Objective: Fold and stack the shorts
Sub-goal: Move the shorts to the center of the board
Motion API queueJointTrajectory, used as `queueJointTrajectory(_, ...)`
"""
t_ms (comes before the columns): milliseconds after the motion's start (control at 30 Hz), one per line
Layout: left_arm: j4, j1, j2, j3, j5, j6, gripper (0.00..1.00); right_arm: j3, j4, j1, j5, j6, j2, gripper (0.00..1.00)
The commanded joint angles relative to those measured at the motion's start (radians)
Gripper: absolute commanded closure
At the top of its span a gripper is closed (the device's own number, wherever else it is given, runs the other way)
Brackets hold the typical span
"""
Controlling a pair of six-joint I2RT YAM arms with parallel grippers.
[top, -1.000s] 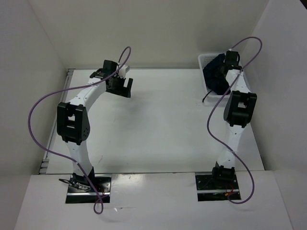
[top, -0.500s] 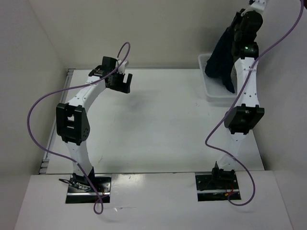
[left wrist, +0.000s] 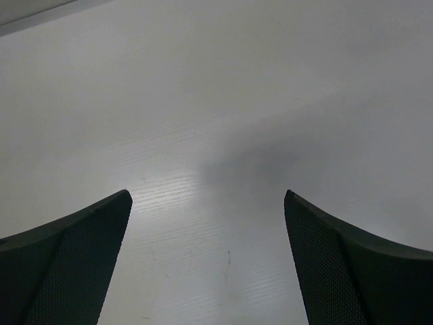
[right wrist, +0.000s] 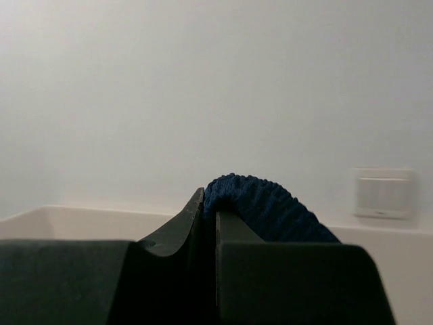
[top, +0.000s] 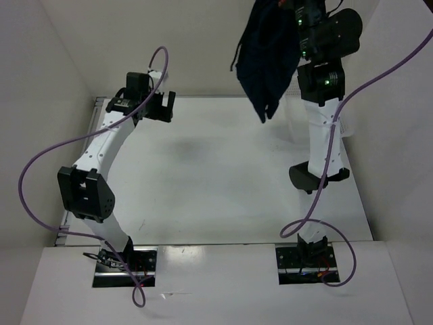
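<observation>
The dark navy shorts (top: 265, 54) hang high in the air at the top of the top view, bunched and dangling above the table's far side. My right gripper (top: 289, 8) is shut on their upper edge; in the right wrist view the jaws are pressed together on a ribbed navy fold (right wrist: 264, 206) with the gripper (right wrist: 210, 203) facing the far wall. My left gripper (top: 161, 108) is open and empty, raised over the far left of the table; its two fingers (left wrist: 74, 261) stand wide apart over bare table.
The white table (top: 216, 176) is walled on the left, back and right. The raised right arm (top: 323, 135) stands over the far right. The white basket is partly hidden behind that arm. A wall plate (right wrist: 384, 193) shows on the back wall.
My right arm has lifted the shorts out of the basket, high up and to the left. My left arm has swung a little to the left.
</observation>
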Motion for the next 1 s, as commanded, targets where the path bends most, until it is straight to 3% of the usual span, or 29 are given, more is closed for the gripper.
queueJointTrajectory(0, 0.034, 0.07, -0.052, -0.018, -0.073, 0.003, 0.0, 0.046, 0.059, 0.079, -0.044, 0.02, 0.045, 1.0)
queueJointTrajectory(167, 0.044, 0.183, -0.101, -0.038, -0.084, 0.003, 0.0, 0.046, -0.099, 0.105, -0.044, 0.143, 0.14, 1.0)
queueJointTrajectory(267, 0.035, 0.217, -0.11, -0.072, -0.07, 0.003, 0.0, 0.046, -0.264, 0.105, -0.044, 0.183, 0.206, 0.86)
queueJointTrajectory(300, 0.034, 0.228, -0.119, -0.093, -0.056, 0.003, 0.0, 0.046, -0.309, 0.095, -0.081, 0.197, 0.227, 0.58)
queueJointTrajectory(333, 0.034, 0.228, -0.119, -0.107, -0.056, 0.003, 0.0, 0.046, -0.352, 0.084, -0.105, 0.24, 0.249, 0.37)
queueJointTrajectory(400, 0.024, 0.228, -0.119, -0.136, -0.045, 0.003, 0.0, 0.046, -0.471, 0.049, -0.156, 0.28, 0.322, 0.08)
queueJointTrajectory(433, 0.024, 0.228, -0.119, -0.151, -0.045, 0.003, 0.0, 0.028, -0.502, 0.049, -0.168, 0.28, 0.339, 0.0)
queueJointTrajectory(600, -0.018, 0.228, -0.142, -0.295, 0.033, 0.003, 0.0, -0.118, -0.584, 0.049, -0.178, 0.222, 0.349, 0.0)
queueJointTrajectory(733, -0.097, 0.162, -0.194, -0.404, 0.162, 0.003, 0.0, -0.237, -0.607, 0.049, -0.114, 0.188, 0.263, 0.0)
queueJointTrajectory(833, -0.113, 0.101, -0.217, -0.486, 0.191, 0.003, 0.0, -0.436, -0.618, 0.049, -0.087, 0.136, 0.156, 0.0)
queueJointTrajectory(933, -0.092, 0.073, -0.217, -0.53, 0.153, 0.003, 0.0, -0.735, -0.561, 0.049, -0.087, 0.082, 0.041, 0.0)
queueJointTrajectory(967, -0.079, 0.058, -0.198, -0.555, 0.137, 0.003, 0.0, -0.948, -0.452, 0.049, -0.077, 0.07, -0.063, 0.0)
